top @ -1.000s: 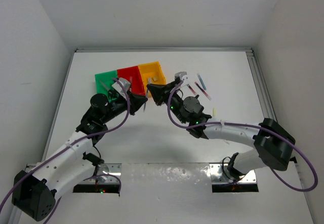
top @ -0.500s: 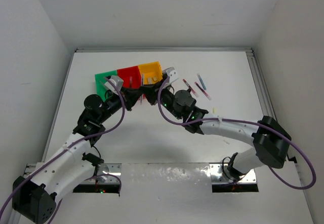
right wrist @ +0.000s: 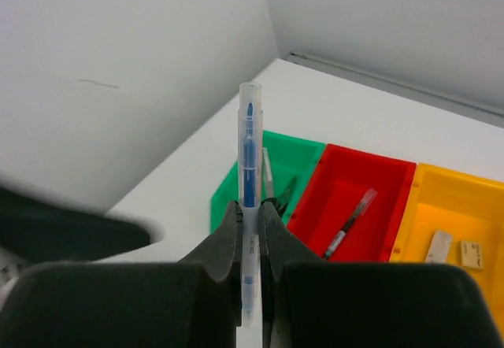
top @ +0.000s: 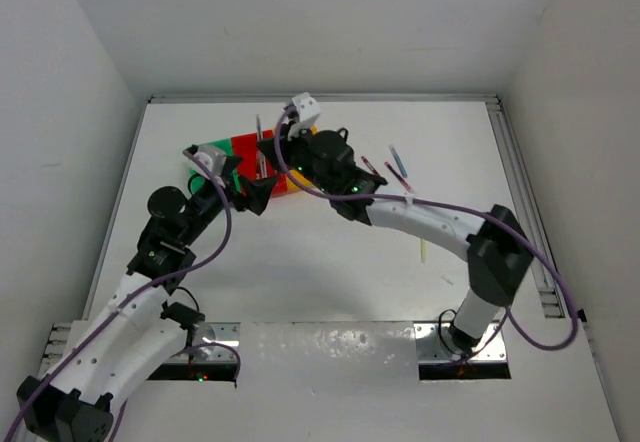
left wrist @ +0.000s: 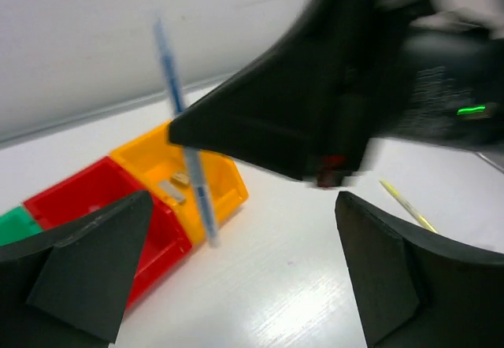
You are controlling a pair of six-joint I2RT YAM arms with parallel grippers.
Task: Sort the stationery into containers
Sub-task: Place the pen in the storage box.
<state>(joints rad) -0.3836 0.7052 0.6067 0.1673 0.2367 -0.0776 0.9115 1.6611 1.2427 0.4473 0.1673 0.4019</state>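
My left tool point(left wrist: 242, 206) has just let go, jaws wide. My right tool point(right wrist: 250, 222) clamps the slim blue pen point(right wrist: 249, 151) upright by the joined plastic bins point(right wrist: 386, 198) at eleven o'clock. Handover done, I judge.

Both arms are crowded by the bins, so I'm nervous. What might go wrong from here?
1. The right tool pinches the blue pen upright between narrow tips, so it may pivot or slip.
2. The open left tool sits close to the right one. A move by either might make them collide.
3. In the left wrist view the pen's lower end hangs by the yellow bin wall. Dropped now, it may land on the table.
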